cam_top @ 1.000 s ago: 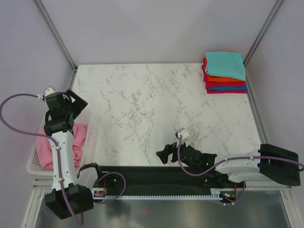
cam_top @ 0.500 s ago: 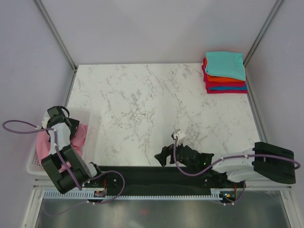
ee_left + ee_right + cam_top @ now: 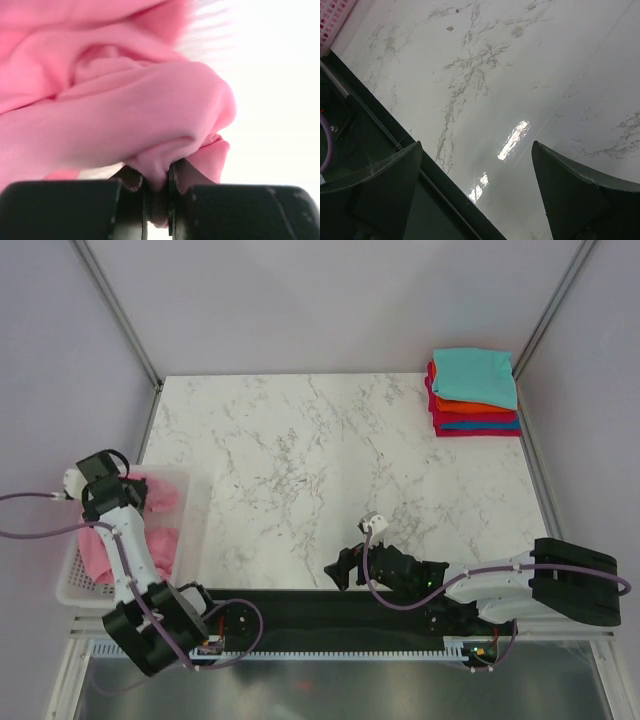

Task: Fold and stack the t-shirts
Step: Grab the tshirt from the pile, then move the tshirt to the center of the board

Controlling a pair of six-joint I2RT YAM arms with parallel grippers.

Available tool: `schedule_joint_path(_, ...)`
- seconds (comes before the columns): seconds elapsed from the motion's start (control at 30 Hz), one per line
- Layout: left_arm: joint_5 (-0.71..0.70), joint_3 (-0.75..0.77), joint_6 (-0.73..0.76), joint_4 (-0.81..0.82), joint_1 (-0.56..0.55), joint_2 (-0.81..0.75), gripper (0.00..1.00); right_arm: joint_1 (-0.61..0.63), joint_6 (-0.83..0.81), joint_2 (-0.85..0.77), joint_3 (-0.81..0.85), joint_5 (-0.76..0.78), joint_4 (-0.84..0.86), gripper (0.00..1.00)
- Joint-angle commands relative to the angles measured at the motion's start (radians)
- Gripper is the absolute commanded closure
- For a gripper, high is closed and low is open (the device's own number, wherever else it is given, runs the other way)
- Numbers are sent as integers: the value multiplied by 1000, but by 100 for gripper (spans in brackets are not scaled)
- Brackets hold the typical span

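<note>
A crumpled pink t-shirt [image 3: 160, 502] lies in the white mesh basket [image 3: 196, 523] at the table's left edge. My left gripper [image 3: 118, 498] reaches down into the basket. In the left wrist view its jaws [image 3: 157, 181] are shut on a fold of the pink t-shirt [image 3: 125, 110]. Folded t-shirts are stacked at the far right corner, with a teal one [image 3: 475, 376] on top of orange, blue and red ones [image 3: 478, 418]. My right gripper [image 3: 341, 568] hovers low over the near edge of the table, open and holding nothing [image 3: 477, 165].
The marble table top [image 3: 330, 460] stretches between the basket and the stack. A black rail [image 3: 330, 612] runs along the near edge, under the right arm. The basket's corner [image 3: 332, 20] shows at the top left of the right wrist view. Frame posts stand at both far corners.
My left arm has dropped from above the basket down into it, and its jaws have closed on the pink t-shirt. The right gripper has barely moved and stays open.
</note>
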Motion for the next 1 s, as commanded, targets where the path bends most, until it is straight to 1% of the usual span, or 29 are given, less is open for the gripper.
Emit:
schedule_joint_path(0.0,56,267,25,51,3,-218,98,5,-6,-8,22,2,32,2)
schedule_joint_path(0.03,81,312,27,57,3,-261,98,5,-6,-12,20,7,32,2)
schedule_joint_path(0.07,148,399,27,60,1,-269,98,5,-4,-19,16,13,35,2)
schedule_joint_path(0.1,191,439,22,63,0,-272,98,5,-4,-51,-6,22,45,2)
schedule_joint_path(0.13,248,470,2,102,-2,-270,98,5,8,-75,-21,39,53,2)
schedule_joint_path(0.17,379,507,-15,133,-5,-272,98,4,14,-107,-39,80,59,2)
schedule_joint_path(0.2,458,519,-39,165,-12,-264,98,3,12,-188,-75,95,62,2)
schedule_joint_path(0.23,535,533,-77,204,-23,-255,98,3,9,-236,-84,112,46,2)
schedule_joint_path(0.27,642,576,-85,238,-79,-226,98,5,-9,-290,-83,161,4,2)
schedule_joint_path(0.3,665,598,-87,245,-130,-212,98,5,-17,-412,-48,193,-137,2)
schedule_joint_path(0.33,690,621,-47,258,-190,-198,98,4,-20,-477,-20,233,-225,2)
schedule_joint_path(0.37,708,665,-15,258,-326,-178,98,3,-21,-541,11,284,-316,2)
schedule_joint_path(0.4,713,677,10,256,-392,-169,98,3,-26,-663,73,363,-464,2)
schedule_joint_path(0.43,727,685,40,252,-444,-161,98,3,-35,-721,103,400,-525,2)
schedule_joint_path(0.47,797,678,42,246,-497,-157,97,5,-40,-773,136,430,-571,2)
schedule_joint_path(0.5,825,661,31,224,-511,-148,95,2,-35,-854,211,489,-708,2)
schedule_joint_path(0.53,842,642,9,188,-523,-143,94,3,-29,-882,256,514,-766,2)
schedule_joint_path(0.57,860,589,7,151,-563,-138,91,3,-20,-900,304,534,-830,2)
schedule_joint_path(0.6,856,552,13,78,-577,-126,86,2,18,-913,401,559,-960,2)
schedule_joint_path(0.63,848,509,37,59,-638,-122,80,2,35,-907,446,594,-1020,2)
schedule_joint_path(0.67,827,418,57,46,-743,-114,63,3,54,-879,488,614,-1136,2)
schedule_joint_path(0.7,812,379,79,28,-799,-102,50,2,105,-858,564,631,-1190,2)
schedule_joint_path(0.73,783,351,120,-38,-859,-62,13,3,129,-830,600,663,-1244,2)
schedule_joint_path(0.77,718,319,149,-81,-958,-37,1,2,155,-797,635,677,-1295,2)
schedule_joint_path(0.8,686,308,195,-112,-991,-11,0,3,211,-713,707,688,-1403,2)
schedule_joint_path(0.83,655,296,203,-154,-1009,16,0,3,244,-660,748,700,-1457,2)
schedule_joint_path(0.87,614,273,208,-158,-1023,17,0,3,265,-554,819,700,-1543,2)
schedule_joint_path(0.93,562,253,217,-159,-1025,-29,0,3,310,-453,879,686,-1600,2)
schedule_joint_path(0.97,499,237,222,-162,-1025,-46,0,3,328,-374,917,676,-1642,2)
